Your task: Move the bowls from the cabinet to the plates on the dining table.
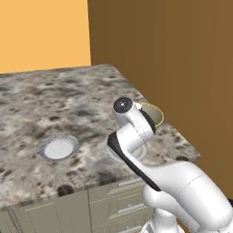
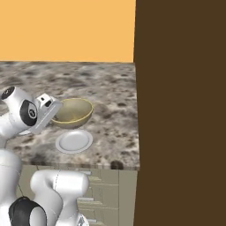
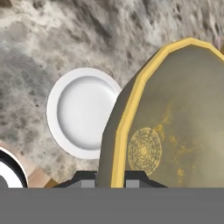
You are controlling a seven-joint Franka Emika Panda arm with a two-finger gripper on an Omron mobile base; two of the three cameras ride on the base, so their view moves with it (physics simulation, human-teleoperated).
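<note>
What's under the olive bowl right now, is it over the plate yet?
The olive-tan bowl, held by its rim in the gripper, hangs above the marble-look table. The nearer plate lies bare just beside and below it, not yet covered. The tabletop directly beneath the bowl is hidden.

Two plates (image 1: 58, 149) (image 2: 74, 141) lie well apart on the dining table (image 1: 54, 100).

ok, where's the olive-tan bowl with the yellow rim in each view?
Left base view: olive-tan bowl with yellowish rim right of centre, mostly hidden behind the arm.
Right base view: left of centre, just above a small round white plate.
Hand view: right half, rim pinched in the gripper.
Shared landmark: that plate, at centre-left in the hand view.
</note>
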